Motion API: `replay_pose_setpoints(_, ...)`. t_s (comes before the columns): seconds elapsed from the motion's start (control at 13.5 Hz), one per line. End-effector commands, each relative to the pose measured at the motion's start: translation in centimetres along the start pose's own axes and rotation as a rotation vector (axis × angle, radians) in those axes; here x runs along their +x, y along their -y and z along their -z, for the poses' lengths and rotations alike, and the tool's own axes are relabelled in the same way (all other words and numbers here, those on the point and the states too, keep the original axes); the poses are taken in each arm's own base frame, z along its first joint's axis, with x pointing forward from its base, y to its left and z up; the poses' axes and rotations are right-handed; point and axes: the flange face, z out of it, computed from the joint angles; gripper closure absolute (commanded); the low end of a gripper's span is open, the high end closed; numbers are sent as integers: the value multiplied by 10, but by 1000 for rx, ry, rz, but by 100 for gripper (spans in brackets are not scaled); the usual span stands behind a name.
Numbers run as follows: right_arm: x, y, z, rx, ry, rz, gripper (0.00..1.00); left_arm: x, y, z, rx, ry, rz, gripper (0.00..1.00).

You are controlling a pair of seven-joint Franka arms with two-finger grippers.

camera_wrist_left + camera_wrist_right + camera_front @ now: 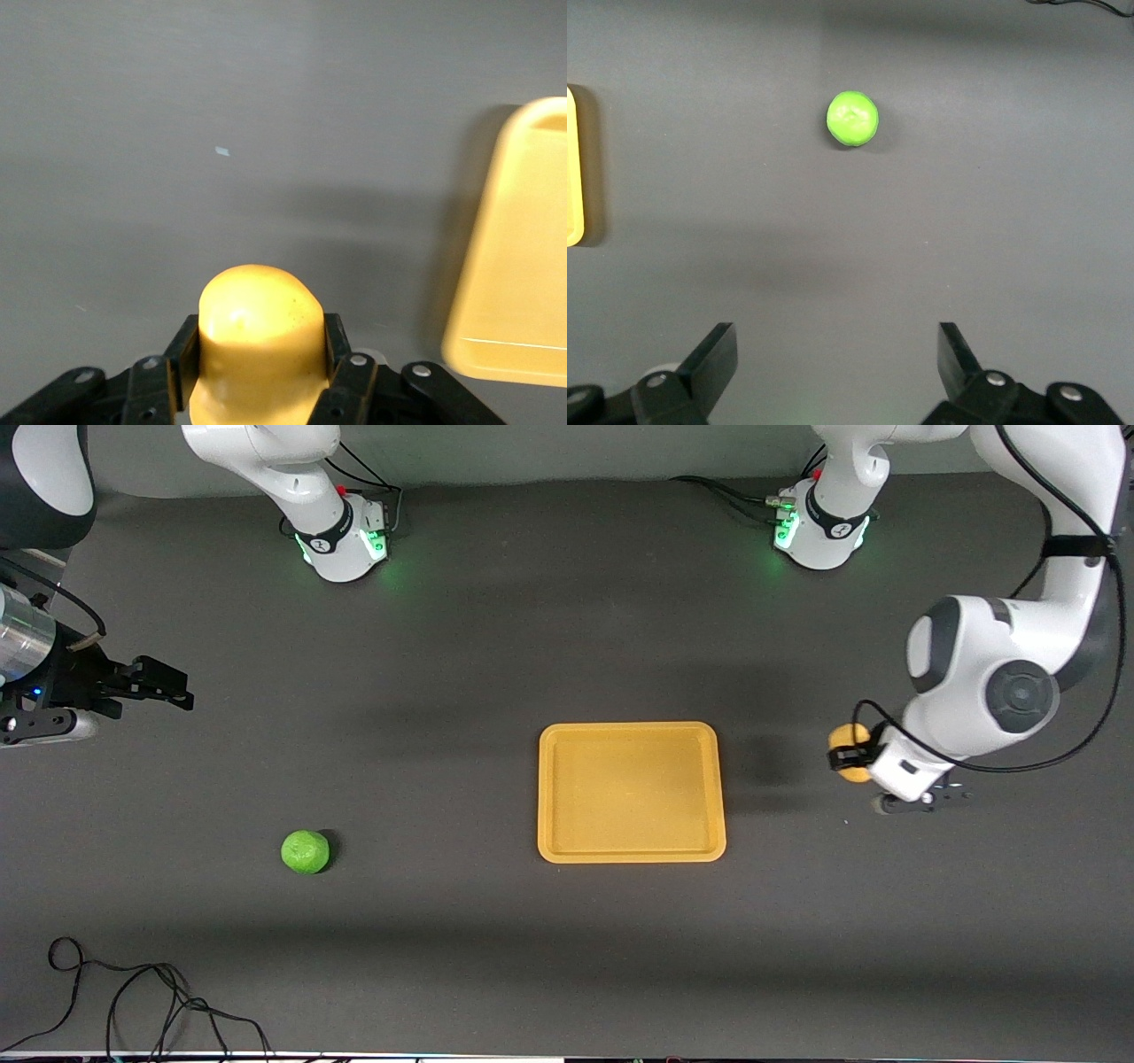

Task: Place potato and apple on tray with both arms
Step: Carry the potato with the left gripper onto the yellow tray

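While the dark grey table (532, 646) bears a bare tray (631, 855), the left gripper (257, 372) clamps the potato (255, 341) near the left arm's edge, the right gripper (837, 367) gapes wide and the apple (305, 851) lies apart.

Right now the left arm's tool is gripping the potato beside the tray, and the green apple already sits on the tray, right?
Not quite. The left tool does grip the potato beside the tray, but the front view shows the apple on the bare table toward the right arm's end, apart from the tray.
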Motion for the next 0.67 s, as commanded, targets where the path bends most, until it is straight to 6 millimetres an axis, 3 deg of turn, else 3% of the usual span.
replay_pose_setpoints(0.0,6,1,1,-17,-24,-2,0,-13,-79,-9,10,13,61,70)
replay_pose_setpoints(0.15,20,1,1,-16,-31,4,0,-26,-137,-28,16,16,65,70)
replay_pose_setpoints(0.3,40,4,3,-17,-48,11,0,-27,-180,-58,34,29,57,70)
replay_pose_setpoints(0.44,55,13,4,-19,-62,24,0,-23,-205,-88,57,40,56,70)
replay_pose_setpoints(0.59,74,12,4,-18,-78,22,0,-15,-211,-107,58,40,52,68)
